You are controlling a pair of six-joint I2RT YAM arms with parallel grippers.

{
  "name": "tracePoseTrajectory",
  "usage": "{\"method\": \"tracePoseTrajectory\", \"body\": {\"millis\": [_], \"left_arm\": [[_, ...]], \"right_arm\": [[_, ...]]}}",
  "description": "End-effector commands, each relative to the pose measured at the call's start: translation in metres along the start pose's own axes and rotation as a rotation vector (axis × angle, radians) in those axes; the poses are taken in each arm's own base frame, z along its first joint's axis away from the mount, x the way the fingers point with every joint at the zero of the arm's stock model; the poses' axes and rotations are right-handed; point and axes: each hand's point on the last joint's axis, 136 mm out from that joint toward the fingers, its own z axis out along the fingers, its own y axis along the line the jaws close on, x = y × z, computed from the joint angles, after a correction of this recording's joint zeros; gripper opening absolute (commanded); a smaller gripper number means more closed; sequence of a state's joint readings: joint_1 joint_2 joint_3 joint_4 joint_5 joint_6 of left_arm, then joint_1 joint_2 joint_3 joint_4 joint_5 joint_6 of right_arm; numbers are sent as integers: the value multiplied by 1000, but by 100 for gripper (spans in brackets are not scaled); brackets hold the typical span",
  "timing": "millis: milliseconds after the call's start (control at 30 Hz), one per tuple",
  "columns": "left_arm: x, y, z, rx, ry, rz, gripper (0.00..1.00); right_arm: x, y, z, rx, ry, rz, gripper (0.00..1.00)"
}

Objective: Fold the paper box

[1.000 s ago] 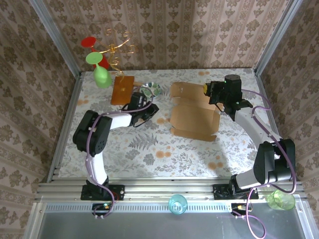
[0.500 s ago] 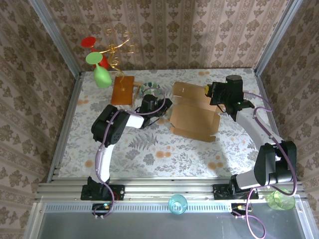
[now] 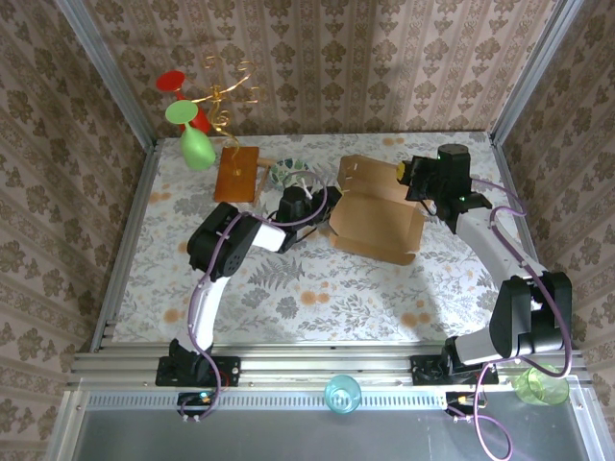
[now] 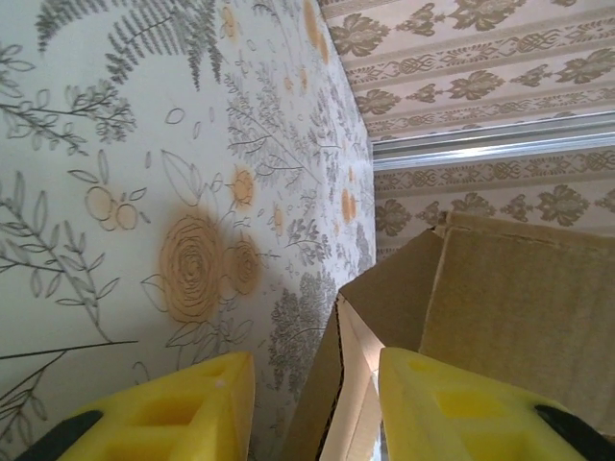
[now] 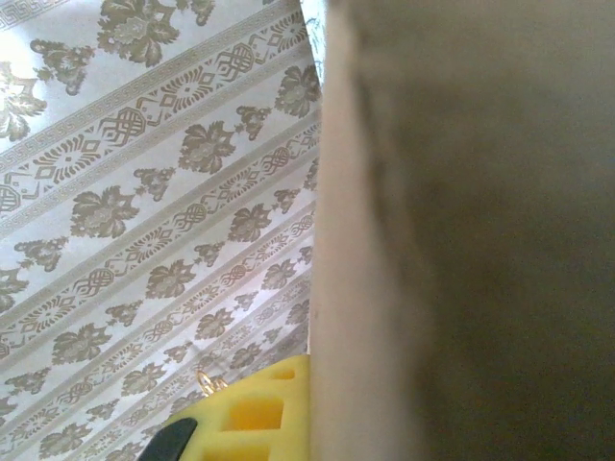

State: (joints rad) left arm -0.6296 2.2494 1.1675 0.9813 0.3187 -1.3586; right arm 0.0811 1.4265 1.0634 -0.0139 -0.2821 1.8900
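Plain paper box (image 3: 377,229), seemingly half-folded

Both arms, left arm (image 3: 223,248) and right arm (image 3: 492,246), are black at the joints with white links between, a purple cable looping along each. The left end effector (image 4: 309,413) has chunky yellow fingers (image 4: 178,408) moulded with square hollows; the right end effector (image 3: 402,173) flashes the same yellow.

paper box (image 3: 377,229) on bench (image 3: 288,288), right of centre; left tool (image 3: 312,205) at its left edge, right tool (image 3: 402,175) at its rear flap; board (image 3: 236,174) and bowl (image 3: 289,173) behind-left
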Motion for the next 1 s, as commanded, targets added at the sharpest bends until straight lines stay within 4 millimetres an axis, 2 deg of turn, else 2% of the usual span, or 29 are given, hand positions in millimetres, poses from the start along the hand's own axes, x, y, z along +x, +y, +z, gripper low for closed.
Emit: {"method": "tracePoseTrajectory", "body": {"millis": [0, 167, 267, 333, 433, 600, 800, 967], "left_arm": [[2, -20, -1, 92, 9, 22, 38], [7, -23, -8, 103, 31, 27, 35], [12, -25, -14, 111, 55, 10, 27], [16, -25, -22, 112, 65, -4, 26], [21, -23, -40, 96, 70, -26, 28], [31, -12, -80, 51, 84, -64, 36], [24, -13, -127, -70, 76, 7, 36], [4, -27, -139, -208, 100, 182, 37]], "right_arm": [[0, 5, 3, -14, 9, 21, 0], [-7, 4, 3, -4, 1, 23, 0], [-12, 7, 3, -1, -8, -2, 0], [-15, 7, 5, 4, -7, -29, 0], [-19, 3, 10, 19, -2, -93, 0], [-20, -10, 24, 23, 41, -176, 0], [-13, -15, 31, -8, 111, -293, 0], [-5, -32, 41, 9, 202, -347, 0]]}}
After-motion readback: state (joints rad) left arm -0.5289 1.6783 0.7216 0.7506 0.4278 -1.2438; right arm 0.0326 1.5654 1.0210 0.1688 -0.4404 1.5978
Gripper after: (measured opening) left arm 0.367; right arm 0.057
